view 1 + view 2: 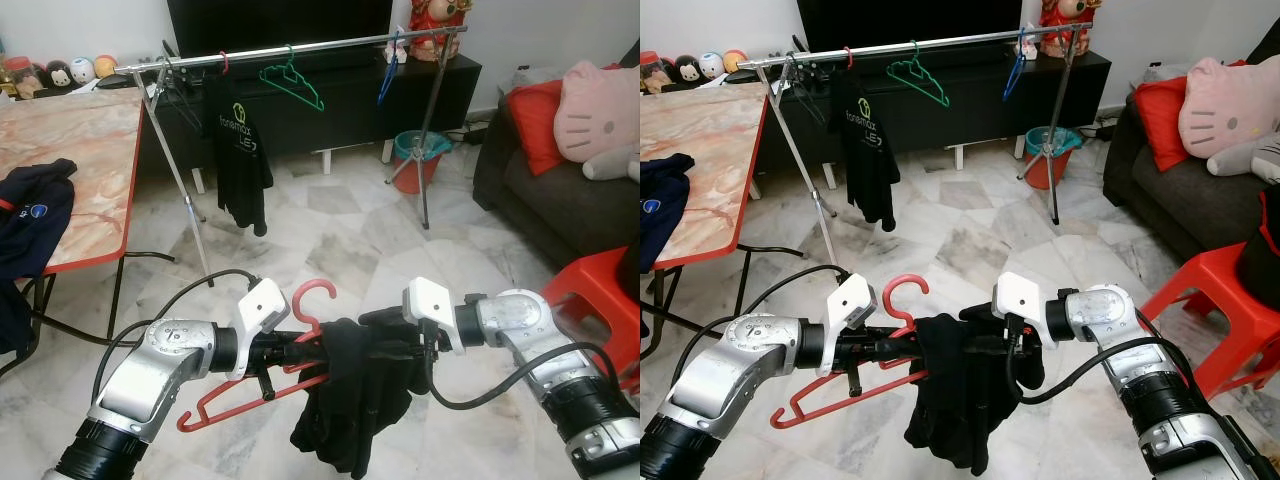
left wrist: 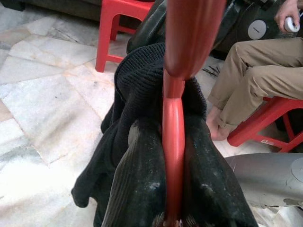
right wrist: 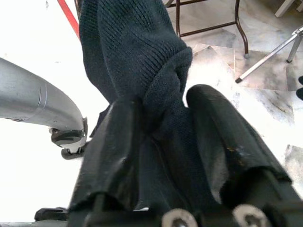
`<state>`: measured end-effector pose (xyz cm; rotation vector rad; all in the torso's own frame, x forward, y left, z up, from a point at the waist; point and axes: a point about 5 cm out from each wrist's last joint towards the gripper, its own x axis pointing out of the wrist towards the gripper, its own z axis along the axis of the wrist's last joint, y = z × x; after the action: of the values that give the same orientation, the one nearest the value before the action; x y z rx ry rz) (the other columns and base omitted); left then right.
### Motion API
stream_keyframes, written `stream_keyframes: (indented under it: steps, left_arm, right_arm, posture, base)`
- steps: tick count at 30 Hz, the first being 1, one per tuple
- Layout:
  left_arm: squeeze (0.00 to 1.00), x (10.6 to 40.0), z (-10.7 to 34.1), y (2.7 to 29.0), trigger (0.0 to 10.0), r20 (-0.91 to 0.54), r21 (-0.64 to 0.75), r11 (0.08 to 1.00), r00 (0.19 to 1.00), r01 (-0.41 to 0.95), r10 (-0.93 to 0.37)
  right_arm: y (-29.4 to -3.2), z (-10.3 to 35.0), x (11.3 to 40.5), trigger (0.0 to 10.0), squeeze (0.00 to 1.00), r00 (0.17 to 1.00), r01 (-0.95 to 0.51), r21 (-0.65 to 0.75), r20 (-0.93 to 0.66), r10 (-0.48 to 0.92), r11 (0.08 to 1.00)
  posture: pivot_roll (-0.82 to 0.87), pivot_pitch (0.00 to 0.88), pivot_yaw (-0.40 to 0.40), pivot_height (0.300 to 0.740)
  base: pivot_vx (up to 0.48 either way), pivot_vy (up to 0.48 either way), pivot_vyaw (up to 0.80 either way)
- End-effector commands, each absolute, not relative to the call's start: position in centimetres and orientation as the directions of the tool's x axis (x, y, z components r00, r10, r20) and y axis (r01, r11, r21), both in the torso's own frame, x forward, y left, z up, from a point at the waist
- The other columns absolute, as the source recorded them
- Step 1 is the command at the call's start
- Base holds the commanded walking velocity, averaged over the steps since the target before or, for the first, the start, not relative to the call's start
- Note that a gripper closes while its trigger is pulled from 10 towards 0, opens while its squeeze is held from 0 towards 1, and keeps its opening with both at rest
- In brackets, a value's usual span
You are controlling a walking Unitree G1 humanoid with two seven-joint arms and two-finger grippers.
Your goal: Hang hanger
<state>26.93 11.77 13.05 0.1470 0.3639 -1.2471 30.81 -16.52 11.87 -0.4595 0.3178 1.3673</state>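
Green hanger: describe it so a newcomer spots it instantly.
Find the silver clothes rail in front of the dark TV cabinet. The green hanger hangs empty near its middle, between a black T-shirt and a blue hanger; it is the only green one.

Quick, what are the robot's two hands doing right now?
Left gripper: shut on the red hanger.
Right gripper: open around the black garment draped over that hanger.

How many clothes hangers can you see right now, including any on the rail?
5: a red hanger in the left gripper; on the rail, a dark one, a red-hooked one carrying a black shirt, a green one and a blue one. Others may be hidden.
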Motion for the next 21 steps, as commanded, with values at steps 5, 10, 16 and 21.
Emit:
stream_keyframes:
  steps: [5,10,16,21]
  left_arm:
    - [0.0,26.94,14.42,11.04,10.0,-0.29,-0.062,0.288,0.259,0.956,-0.921]
    - [0.0,26.93,14.46,11.0,10.0,-0.29,-0.062,0.286,0.257,0.956,-0.922]
    - [0.0,26.89,14.45,10.98,10.0,-0.29,-0.063,0.285,0.256,0.956,-0.922]
    - [0.0,26.9,14.46,10.98,10.0,-0.291,-0.062,0.284,0.254,0.957,-0.922]
  right_arm:
    - [-16.2,11.46,30.28,0.0,0.0,0.112,-0.993,-0.082,-0.483,0.868,0.082]
    - [-16.19,11.0,30.08,0.0,0.0,0.096,-0.995,-0.066,-0.501,0.86,0.073]
    - [-16.17,10.72,29.98,10.0,0.0,0.085,-0.996,-0.055,-0.517,0.852,0.066]
    - [-16.07,11.02,29.93,10.0,1.0,0.059,-0.998,-0.022,-0.5,0.864,0.056]
  posture:
    - [0.07,0.0,0.004,0.74]
    - [0.07,0.0,0.002,0.74]
    - [0.07,0.0,0.003,0.74]
    - [0.07,0.0,0.004,0.74]
  base:
    - [0.0,0.0,0.0]
    - [0.0,0.0,0.0]
    - [0.0,0.0,0.0]
    - [0.0,0.0,0.0]
